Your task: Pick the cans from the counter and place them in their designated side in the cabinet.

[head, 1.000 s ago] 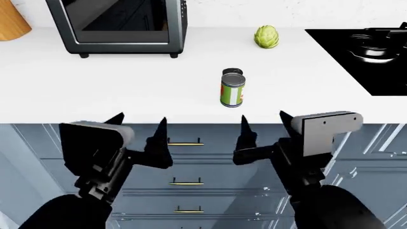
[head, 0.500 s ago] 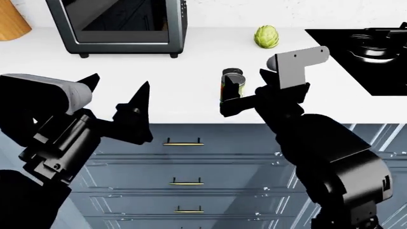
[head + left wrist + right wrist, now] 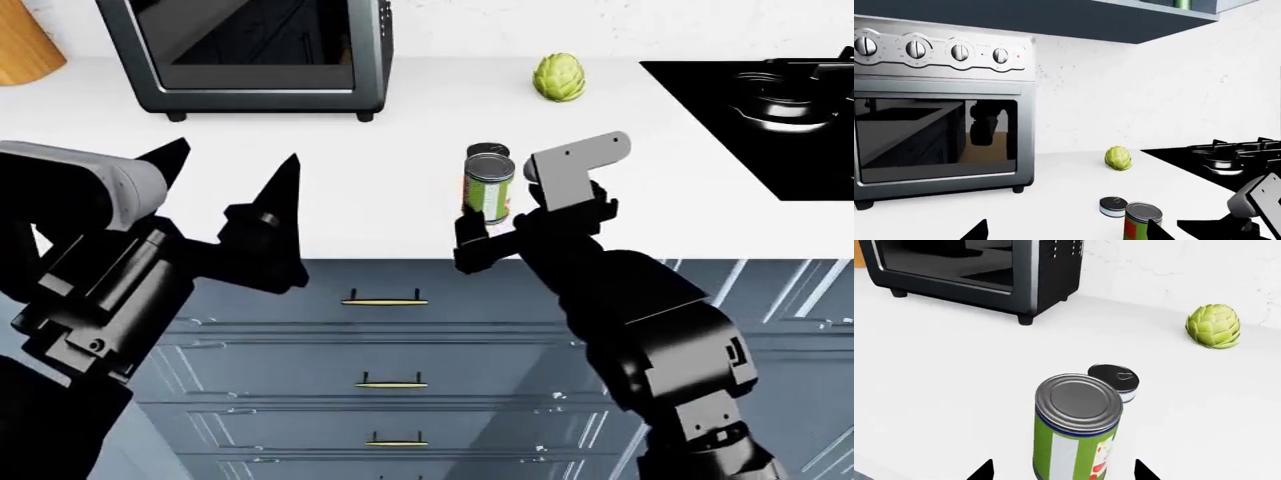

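The tall green-and-white can (image 3: pixel 489 187) stands on the white counter (image 3: pixel 334 190) near its front edge. The short dark-lidded tin (image 3: pixel 486 151) sits just behind it. My right gripper (image 3: pixel 497 228) is open just in front of the tall can. In the right wrist view, the tall can (image 3: pixel 1077 426) rises between the right gripper's (image 3: pixel 1063 470) black fingertips, with gaps on both sides, and the tin (image 3: pixel 1115 381) lies beyond. My left gripper (image 3: pixel 230 160) hangs open and empty over the counter's left part. The left wrist view shows both cans (image 3: pixel 1142 220) ahead of the left gripper (image 3: pixel 1066 232).
A toaster oven (image 3: pixel 254 50) stands at the back left, and a green artichoke (image 3: pixel 559 77) at the back centre. The black stovetop (image 3: pixel 761 110) lies to the right. A cabinet's underside (image 3: pixel 1121 20) hangs above. Drawers (image 3: pixel 387 340) run below the counter edge.
Both arms rose from below the counter edge to above it. Over the last half second the right gripper dropped lower and closed in on the tall can. The cans stayed put.
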